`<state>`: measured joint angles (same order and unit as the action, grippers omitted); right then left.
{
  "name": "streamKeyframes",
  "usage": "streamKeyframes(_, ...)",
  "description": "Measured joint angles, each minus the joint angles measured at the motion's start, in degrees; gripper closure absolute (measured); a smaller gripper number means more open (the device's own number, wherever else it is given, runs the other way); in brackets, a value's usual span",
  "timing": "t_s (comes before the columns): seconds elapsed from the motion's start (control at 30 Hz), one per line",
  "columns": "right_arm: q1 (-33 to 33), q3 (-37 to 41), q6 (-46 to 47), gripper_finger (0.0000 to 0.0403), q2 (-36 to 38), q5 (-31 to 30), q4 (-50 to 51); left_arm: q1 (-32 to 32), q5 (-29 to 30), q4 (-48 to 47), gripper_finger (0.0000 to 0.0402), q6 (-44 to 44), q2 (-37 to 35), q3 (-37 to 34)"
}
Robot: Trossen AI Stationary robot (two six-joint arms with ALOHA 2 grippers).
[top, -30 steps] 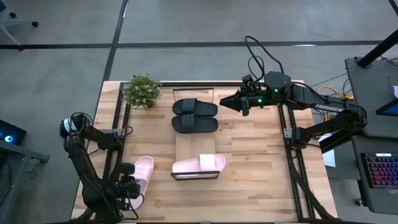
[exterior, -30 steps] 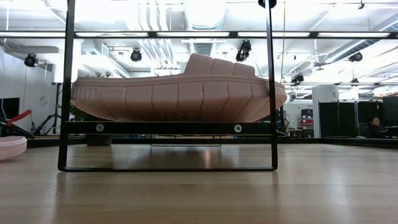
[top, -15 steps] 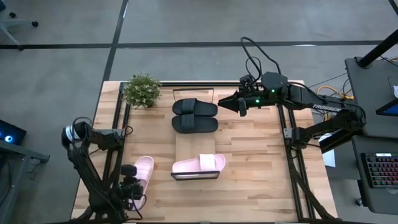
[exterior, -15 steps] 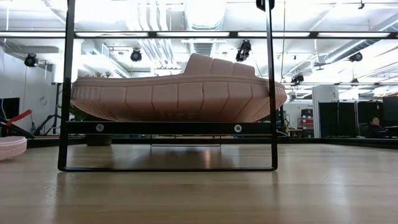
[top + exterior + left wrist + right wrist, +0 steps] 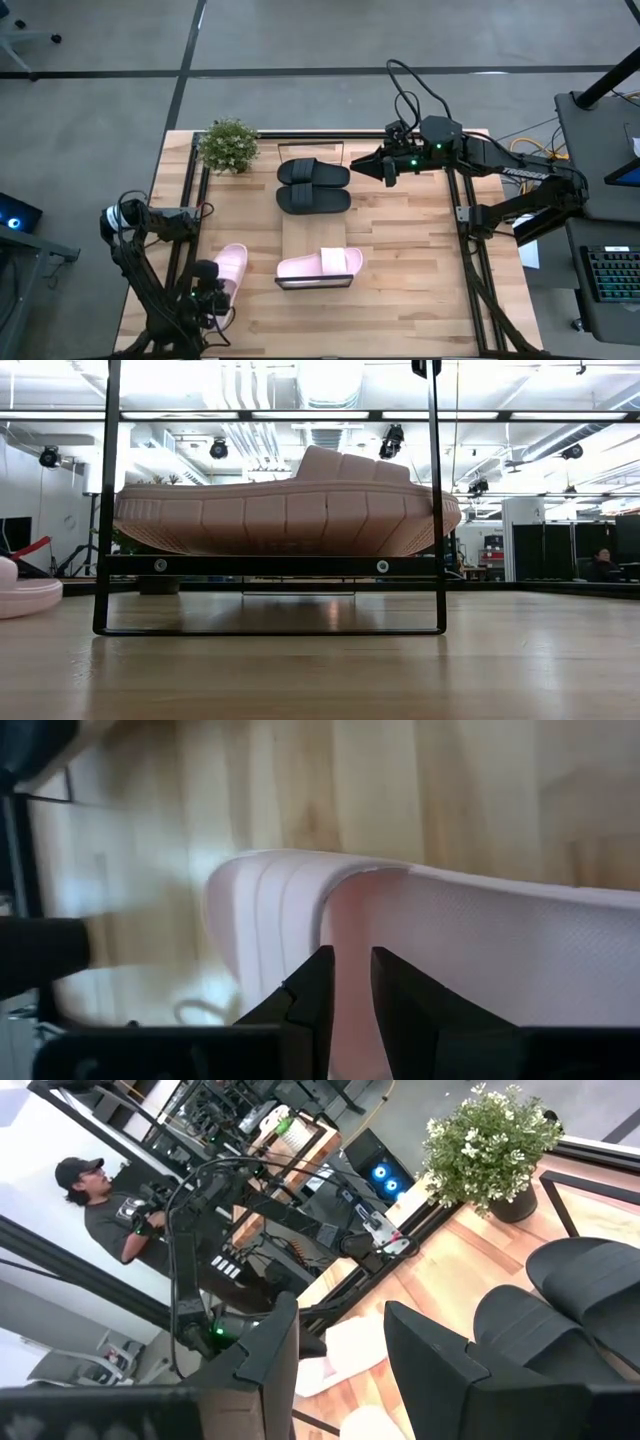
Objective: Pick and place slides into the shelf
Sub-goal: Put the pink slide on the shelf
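The loose pink slide (image 5: 229,268) is gripped at its rim between the nearly closed fingers of the left hand (image 5: 345,982). The right hand (image 5: 379,165), empty and parted, is held beside the black slides (image 5: 313,185).

Slides: one matte black pair (image 5: 313,185), two pale pink. Pink slide on the shelf (image 5: 319,265) has a ribbed sole edge in the low view; the other pink slide (image 5: 228,268) shows a fine dotted footbed texture in the left wrist view. Shelf (image 5: 312,228): light wood plank, thin dark metal frame. Tabletop (image 5: 400,270): light butcher-block strips. Plant (image 5: 228,144): green with small white flowers, dark pot. Both arms dark.
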<state>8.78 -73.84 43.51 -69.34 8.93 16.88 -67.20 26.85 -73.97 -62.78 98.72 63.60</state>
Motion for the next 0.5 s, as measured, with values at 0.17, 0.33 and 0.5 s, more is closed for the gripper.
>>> streamKeyframes(0.17,0.0,0.0,0.0,0.0262,0.02,0.0,-0.02,0.02,0.78,0.53,0.0347,-0.04,-0.07,-1.34)
streamKeyframes(0.33,0.0,0.0,0.0,0.0262,0.02,0.0,-1.32,0.04,1.27,2.35,0.0347,-0.07,-0.07,-2.49)
streamKeyframes(0.5,-0.02,0.0,0.43,0.0262,0.02,0.0,-3.33,0.5,2.22,5.08,0.0347,-1.4,-0.07,-4.41)
